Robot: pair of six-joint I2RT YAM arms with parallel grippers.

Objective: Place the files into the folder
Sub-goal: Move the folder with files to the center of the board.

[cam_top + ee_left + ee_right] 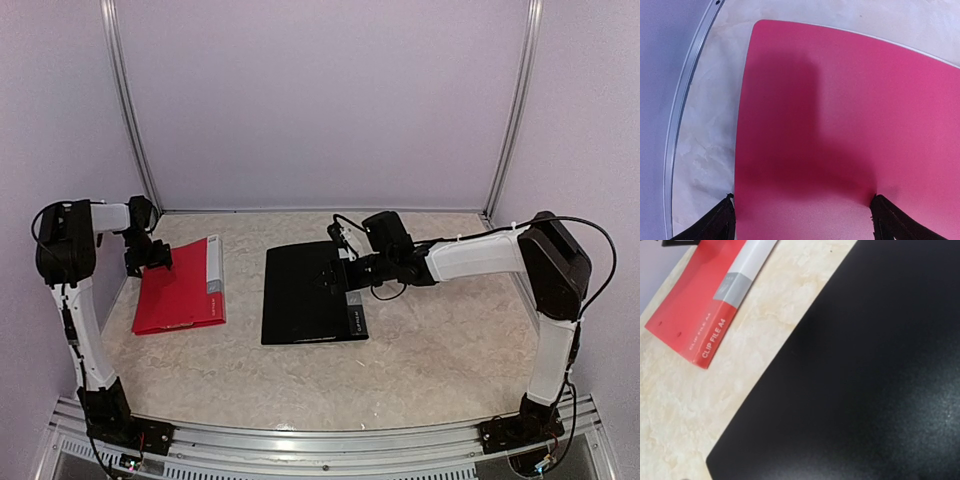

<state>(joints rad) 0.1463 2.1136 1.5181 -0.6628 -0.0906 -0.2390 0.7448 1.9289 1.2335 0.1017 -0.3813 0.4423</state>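
Black folder (875,380) fills the right and lower frame, flat on the beige marbled table (765,325). Red folder (695,295) sits upper left, apart from the black one with a strip of table between. Its spine reads "CLIP FILE A4", and a white-and-grey label (747,265) runs along that edge. Purple wall (652,270) shows in the top-left corner.

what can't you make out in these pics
files: none show in any view; the covers of the red folder and black folder hide whatever is inside.
right gripper: fingers outside the right wrist view; in the top view, dark against the black folder.
left gripper: only fingertips show, cut by the left wrist view's bottom edge.
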